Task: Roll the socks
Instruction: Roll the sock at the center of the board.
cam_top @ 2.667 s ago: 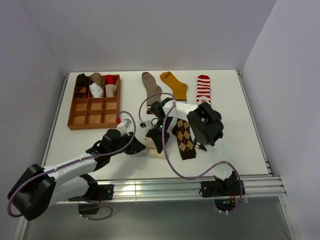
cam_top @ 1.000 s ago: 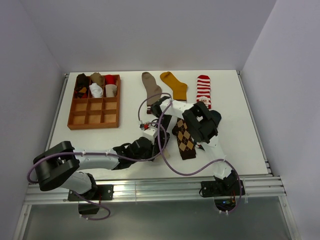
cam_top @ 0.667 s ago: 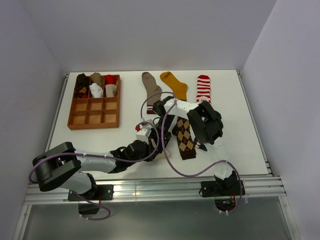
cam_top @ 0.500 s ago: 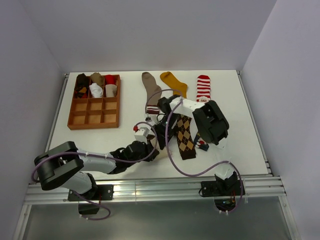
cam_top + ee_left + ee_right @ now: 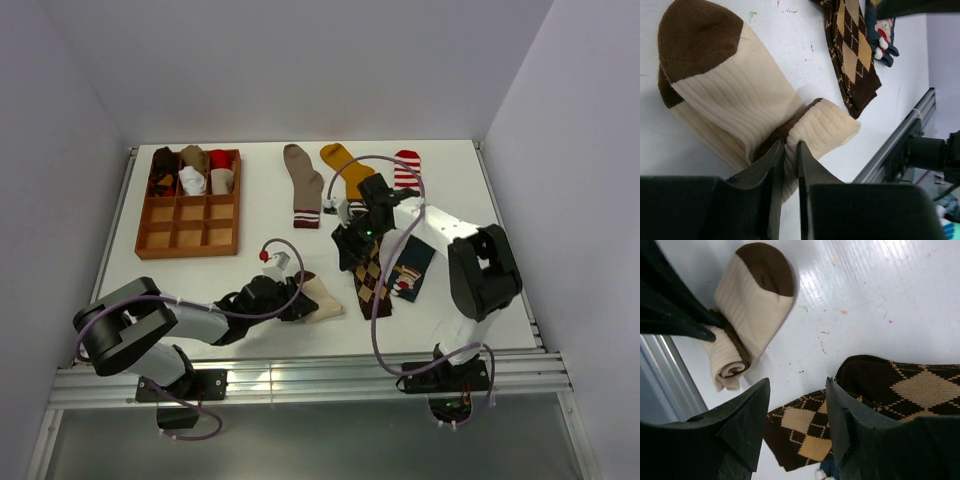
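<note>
Near the table's front lies the cream-and-brown sock [image 5: 322, 297], partly rolled from its cuff. My left gripper [image 5: 791, 145] is shut on that rolled cuff end [image 5: 823, 127], while the brown toe [image 5: 697, 35] lies flat. My right gripper [image 5: 797, 385] hangs open and empty above the argyle sock [image 5: 890, 385], apart from the cream sock [image 5: 752, 295]. From above, the right gripper [image 5: 348, 250] sits over the top of the argyle sock [image 5: 370, 280]. Beside it lies the navy sock [image 5: 410, 268]. The taupe [image 5: 303, 185], mustard [image 5: 348, 165] and red-white striped [image 5: 404, 168] socks lie flat at the back.
A wooden grid tray [image 5: 188, 235] stands at the back left, with rolled socks in its far row. The table's metal front rail [image 5: 320, 375] runs just beyond the cream sock. The right arm's purple cable loops over the mustard and striped socks.
My right gripper has opened and swung away from the cream sock, back and to the right over the argyle sock. My left gripper has kept its hold on the rolled end.
</note>
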You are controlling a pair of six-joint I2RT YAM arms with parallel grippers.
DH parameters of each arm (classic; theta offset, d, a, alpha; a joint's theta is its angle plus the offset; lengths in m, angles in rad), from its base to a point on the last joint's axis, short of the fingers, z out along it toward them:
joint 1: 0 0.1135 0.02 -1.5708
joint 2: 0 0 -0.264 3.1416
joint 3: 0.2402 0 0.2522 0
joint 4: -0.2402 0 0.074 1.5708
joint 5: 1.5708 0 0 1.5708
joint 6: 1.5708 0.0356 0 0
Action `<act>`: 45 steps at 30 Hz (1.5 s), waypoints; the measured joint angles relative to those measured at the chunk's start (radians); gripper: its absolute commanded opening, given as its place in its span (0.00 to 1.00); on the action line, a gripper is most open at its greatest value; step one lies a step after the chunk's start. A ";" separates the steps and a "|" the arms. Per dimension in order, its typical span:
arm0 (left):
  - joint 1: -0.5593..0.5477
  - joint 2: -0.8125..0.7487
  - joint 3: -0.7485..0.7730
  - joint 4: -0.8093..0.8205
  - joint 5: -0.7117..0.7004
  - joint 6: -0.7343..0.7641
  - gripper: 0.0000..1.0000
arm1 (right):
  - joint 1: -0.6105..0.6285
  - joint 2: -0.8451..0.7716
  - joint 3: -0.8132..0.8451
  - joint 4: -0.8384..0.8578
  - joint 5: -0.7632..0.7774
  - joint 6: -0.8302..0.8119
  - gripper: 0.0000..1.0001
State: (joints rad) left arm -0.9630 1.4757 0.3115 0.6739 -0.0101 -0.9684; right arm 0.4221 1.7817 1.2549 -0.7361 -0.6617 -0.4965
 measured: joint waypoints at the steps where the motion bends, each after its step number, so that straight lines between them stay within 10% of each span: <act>1: 0.013 0.006 -0.002 0.010 0.024 -0.006 0.00 | 0.002 -0.034 -0.029 0.020 -0.001 -0.019 0.57; 22: 0.257 0.089 0.074 -0.107 0.421 -0.095 0.00 | 0.317 -0.687 -0.642 0.409 0.075 -0.287 0.70; 45: 0.321 0.154 0.123 -0.156 0.517 -0.090 0.00 | 0.647 -0.631 -0.823 0.835 0.478 -0.364 0.69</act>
State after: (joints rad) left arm -0.6422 1.6299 0.4347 0.5175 0.5068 -1.0588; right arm 1.0691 1.1511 0.4316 0.0994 -0.1837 -0.8608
